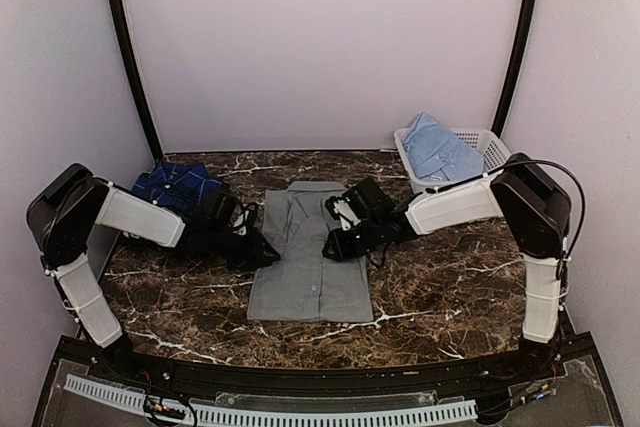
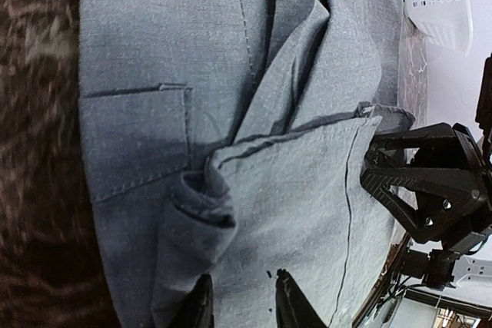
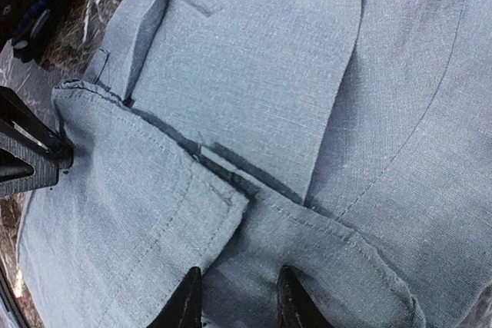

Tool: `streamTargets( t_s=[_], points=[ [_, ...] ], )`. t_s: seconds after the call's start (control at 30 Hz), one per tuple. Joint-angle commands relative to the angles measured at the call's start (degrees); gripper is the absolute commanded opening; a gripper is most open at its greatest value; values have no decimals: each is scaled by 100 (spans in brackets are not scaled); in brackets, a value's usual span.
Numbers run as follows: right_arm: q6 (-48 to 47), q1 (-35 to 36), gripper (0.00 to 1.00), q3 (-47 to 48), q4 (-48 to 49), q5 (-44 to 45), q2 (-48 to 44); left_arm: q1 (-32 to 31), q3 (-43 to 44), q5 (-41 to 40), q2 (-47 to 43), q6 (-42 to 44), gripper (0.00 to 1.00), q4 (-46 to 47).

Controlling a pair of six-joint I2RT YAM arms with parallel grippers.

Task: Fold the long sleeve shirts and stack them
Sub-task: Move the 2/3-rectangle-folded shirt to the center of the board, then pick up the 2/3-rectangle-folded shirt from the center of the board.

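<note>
Both the left gripper point(image 2: 243, 305) and right gripper point(image 3: 235, 301) straddle the grey shirt point(image 1: 310, 272) on the table point(image 1: 440, 282) (jaws slightly apart, whether clamped cannot be told), likely mid sleeve-fold; next needs a firm pinch.

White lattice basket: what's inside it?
A crumpled light blue shirt fills the white lattice basket, heaped above its rim. Anything beneath the shirt is covered, so can't tell.
</note>
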Motion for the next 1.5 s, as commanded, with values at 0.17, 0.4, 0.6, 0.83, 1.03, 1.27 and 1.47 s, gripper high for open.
streamTargets(
  t_s=[0.17, 0.4, 0.6, 0.83, 1.03, 1.27, 1.47],
  points=[
    [344, 90, 32, -738, -186, 148, -1164, -110, -458, -540, -1392, -53, 27, -789],
    [446, 20, 30, -1244, -117, 251, -1559, -110, -501, -475, -1686, 106, 27, -1043],
    [557, -151, 26, -1594, 175, 138, -1408, -110, -617, -413, -1875, 224, 27, -1344],
    [697, -292, 24, -1662, 237, -2, -1150, -198, -915, -311, -2200, 254, 27, -1635],
    [615, -277, 28, -1665, -96, 143, -1580, -349, -1235, -307, -2615, 166, 27, -1931],
    [637, 4, 30, -1927, -559, 214, -2171, -588, -1506, -259, -2997, 42, 28, -2288],
    [1083, 468, 30, -2593, -724, 128, -2774, -859, -1730, -296, -3245, -126, 29, -2499]
  ],
)
